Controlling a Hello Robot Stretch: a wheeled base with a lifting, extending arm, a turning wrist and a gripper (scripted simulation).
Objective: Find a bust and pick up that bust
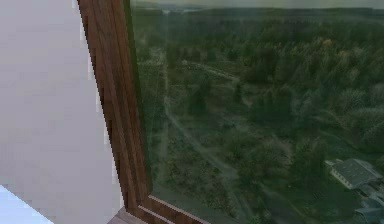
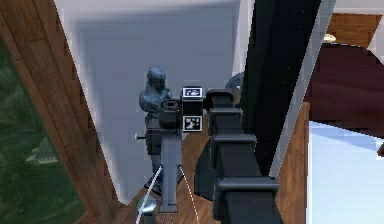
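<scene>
- Looking ahead, the forward view showed a window (image 1: 260,110) in a wood frame (image 1: 115,110) beside a white wall (image 1: 45,100).
- In the arm side view the bust (image 2: 155,92) showed against the wall, just left of the arm (image 2: 235,150).
- It looked stiff, likely heavy and breakable; the base seemed the safest hold.
- The tool (image 2: 150,130) was at the bust; its grip, and whether it held anything, could not be told.
</scene>
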